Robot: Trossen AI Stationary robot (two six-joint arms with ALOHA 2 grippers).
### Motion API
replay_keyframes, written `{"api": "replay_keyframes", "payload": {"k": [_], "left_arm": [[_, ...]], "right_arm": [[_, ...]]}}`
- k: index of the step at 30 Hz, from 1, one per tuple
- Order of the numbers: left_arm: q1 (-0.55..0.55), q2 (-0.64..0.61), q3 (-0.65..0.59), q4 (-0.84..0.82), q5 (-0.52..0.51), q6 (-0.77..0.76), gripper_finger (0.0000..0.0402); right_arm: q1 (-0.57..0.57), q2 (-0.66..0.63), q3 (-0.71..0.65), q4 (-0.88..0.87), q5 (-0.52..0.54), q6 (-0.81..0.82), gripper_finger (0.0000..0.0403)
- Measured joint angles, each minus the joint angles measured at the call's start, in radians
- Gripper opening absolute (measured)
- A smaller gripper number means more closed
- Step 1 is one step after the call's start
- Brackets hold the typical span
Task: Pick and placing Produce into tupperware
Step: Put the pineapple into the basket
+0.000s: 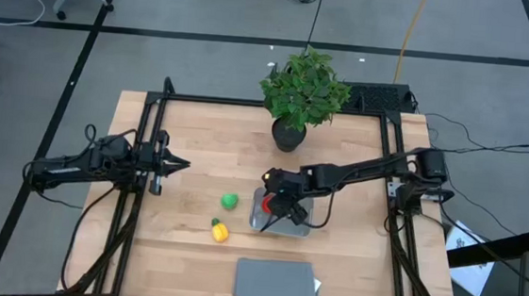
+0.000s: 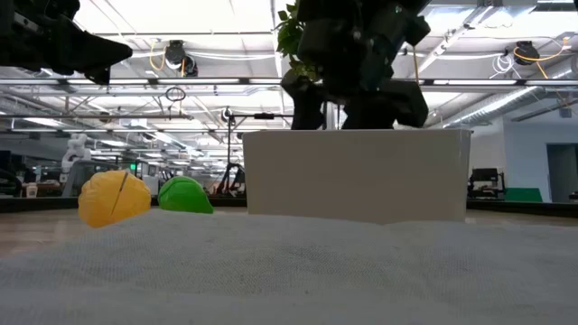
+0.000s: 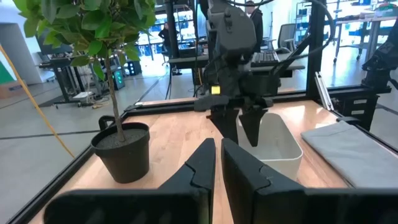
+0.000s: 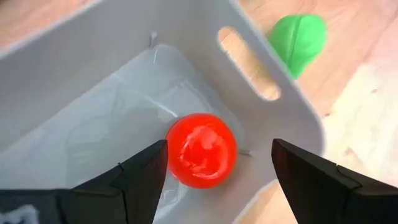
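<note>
My right end effector [image 4: 214,163] hangs directly over the tupperware [image 1: 283,218], its fingers spread wide and holding nothing; between them, in my right wrist view, the red piece [image 4: 200,158] lies on the container's floor, close to the wall with the slot handle. So by my reckoning the first piece is in, and the step in hand is to clear out cleanly and go for the next one.

The green piece [image 1: 230,200] sits on the table [image 1: 208,144] just outside that same wall, nearer my left arm's side; the yellow piece [image 1: 219,230] lies near it, a little farther toward the table's front edge; both are well clear of the potted plant [image 1: 302,94] and the grey cloth [image 1: 276,282].

To do this well I would lift straight up first, so neither finger clips the rim or drags the container; then shift sideways to the green piece, the nearer one; keep the fingers wide, centre them over its roundest part, and come down squarely; a round toy like that will probably squirt out if pinched off-centre.

My left end effector [image 1: 176,166] waits at the left side of the table, closed on nothing.
</note>
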Motion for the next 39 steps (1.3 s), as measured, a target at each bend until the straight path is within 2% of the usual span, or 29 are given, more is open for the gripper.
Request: {"api": "replay_keyframes", "payload": {"k": [6,11,16,22,24,39], "left_arm": [[0.0,0.0,0.0,-0.001,0.0,0.0,0.0033],[0.0,0.0,0.0,-0.001,0.0,0.0,0.0033],[0.0,0.0,0.0,-0.001,0.0,0.0,0.0033],[0.0,0.0,0.0,0.001,0.0,-0.004,0.0033],[0.0,0.0,0.0,0.002,0.0,-0.004,0.0033],[0.0,0.0,0.0,0.002,0.0,-0.008,0.0033]], "right_arm": [[-0.005,-0.061,0.0,-0.007,-0.01,0.064,0.0272],[-0.027,-0.111,0.001,-0.014,-0.07,0.129,0.0233],[-0.039,-0.127,0.001,-0.014,-0.089,0.145,0.0163],[-0.039,-0.127,0.001,-0.018,-0.089,0.127,0.0033],[-0.039,-0.127,0.001,-0.009,-0.089,0.127,0.0009],[-0.039,-0.126,0.001,0.001,-0.09,0.179,0.0001]]}}
